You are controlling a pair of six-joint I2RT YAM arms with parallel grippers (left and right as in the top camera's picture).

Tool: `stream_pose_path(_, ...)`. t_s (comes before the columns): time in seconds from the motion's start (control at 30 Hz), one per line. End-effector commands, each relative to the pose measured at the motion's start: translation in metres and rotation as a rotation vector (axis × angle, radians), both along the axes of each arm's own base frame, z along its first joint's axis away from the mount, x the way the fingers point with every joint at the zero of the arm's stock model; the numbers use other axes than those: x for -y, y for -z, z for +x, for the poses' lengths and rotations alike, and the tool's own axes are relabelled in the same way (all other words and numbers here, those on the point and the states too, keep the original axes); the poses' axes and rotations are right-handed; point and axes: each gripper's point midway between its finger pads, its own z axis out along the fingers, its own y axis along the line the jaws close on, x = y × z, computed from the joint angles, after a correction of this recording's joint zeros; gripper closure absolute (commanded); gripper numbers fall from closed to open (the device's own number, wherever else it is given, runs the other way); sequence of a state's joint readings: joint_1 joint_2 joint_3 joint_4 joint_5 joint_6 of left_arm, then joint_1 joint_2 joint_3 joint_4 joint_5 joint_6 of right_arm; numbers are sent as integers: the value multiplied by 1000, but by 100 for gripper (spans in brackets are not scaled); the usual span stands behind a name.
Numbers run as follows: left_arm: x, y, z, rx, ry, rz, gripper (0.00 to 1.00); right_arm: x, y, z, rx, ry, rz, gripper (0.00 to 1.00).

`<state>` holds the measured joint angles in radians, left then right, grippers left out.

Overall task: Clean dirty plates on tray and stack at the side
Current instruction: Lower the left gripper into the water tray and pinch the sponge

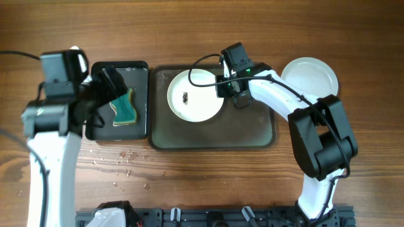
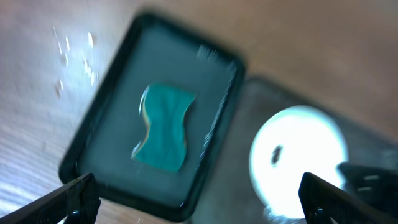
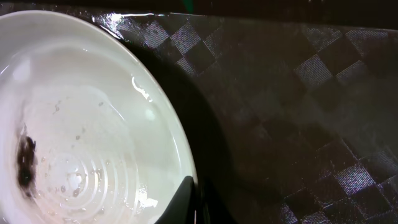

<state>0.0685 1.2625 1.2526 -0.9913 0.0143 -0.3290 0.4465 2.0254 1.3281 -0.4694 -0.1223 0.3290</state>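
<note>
A white plate [image 1: 194,96] with a dark smear near its centre lies on the left part of the dark grey-green tray [image 1: 252,132]. My right gripper [image 1: 228,85] is shut on this plate's right rim; in the right wrist view one finger [image 3: 186,205] lies over the rim of the plate [image 3: 74,124]. White plate or plates [image 1: 309,77] lie on the table right of the tray; I cannot tell how many. My left gripper [image 1: 112,85] is open and empty above the black tray. Its wrist view shows the smeared plate [image 2: 298,158] at its right finger.
A narrow black glossy tray [image 1: 101,129] left of the big tray holds a teal sponge [image 1: 124,108], also in the left wrist view [image 2: 163,127]. Water drops [image 1: 120,157] lie on the wooden table in front of it. A rack runs along the front edge [image 1: 214,217].
</note>
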Motion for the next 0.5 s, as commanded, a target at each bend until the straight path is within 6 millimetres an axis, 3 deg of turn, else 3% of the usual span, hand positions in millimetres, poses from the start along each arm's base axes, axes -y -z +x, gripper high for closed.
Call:
stream_pose_path(0.0,3,70,-6,-205,-7,-38,0,4,9,-3,-15,18,-18,95)
stream_pose_path(0.03,3,88,-3,-251,-8,-42,0,4,9,-3,-15,17,-19,95)
stream_pose_path(0.27,2,136,11,-356,-9,-48,1,4,9,-4,-17,18,-19,95)
stream_pose_path(0.47,2,165,15,-419,23,-40,17,4,9,-4,-17,17,-20,94)
